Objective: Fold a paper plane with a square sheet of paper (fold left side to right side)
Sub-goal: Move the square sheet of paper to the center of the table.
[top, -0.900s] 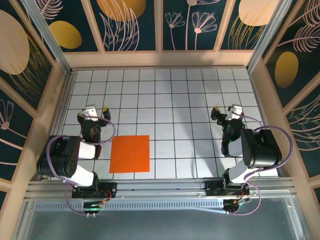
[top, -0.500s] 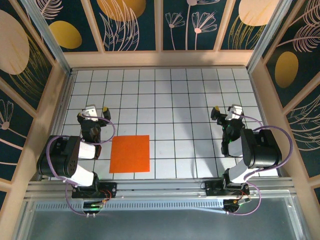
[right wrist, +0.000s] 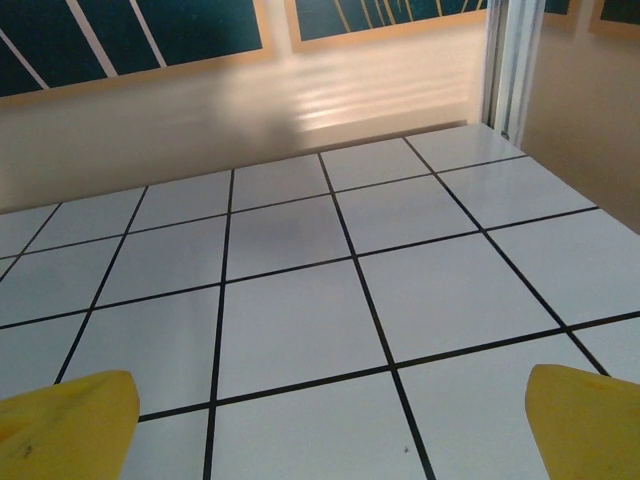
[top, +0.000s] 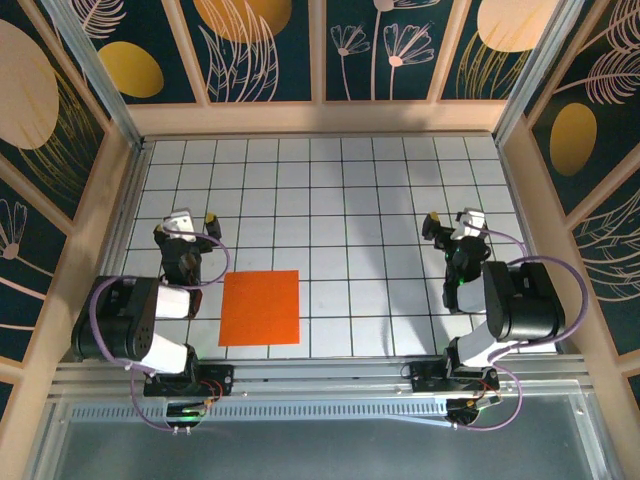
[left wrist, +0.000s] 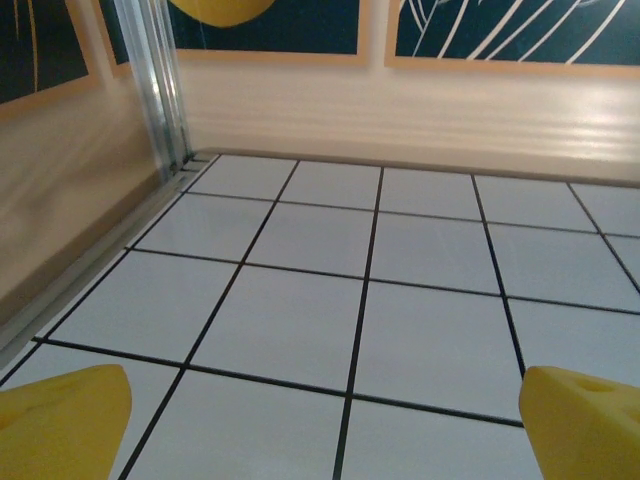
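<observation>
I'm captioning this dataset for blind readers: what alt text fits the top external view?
A flat square sheet of bright orange paper lies unfolded on a white gridded table near the front left. The left claw is open beside its far left corner, the right claw open across the table.

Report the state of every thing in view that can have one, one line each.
square sheet of paper: flat on the table, unfolded, touched by neither arm.
left gripper: open, fingers wide apart over bare tiles, holding nothing, just off the sheet's far left corner.
right gripper: open, fingers wide apart over bare tiles, holding nothing, well away from the sheet.
</observation>
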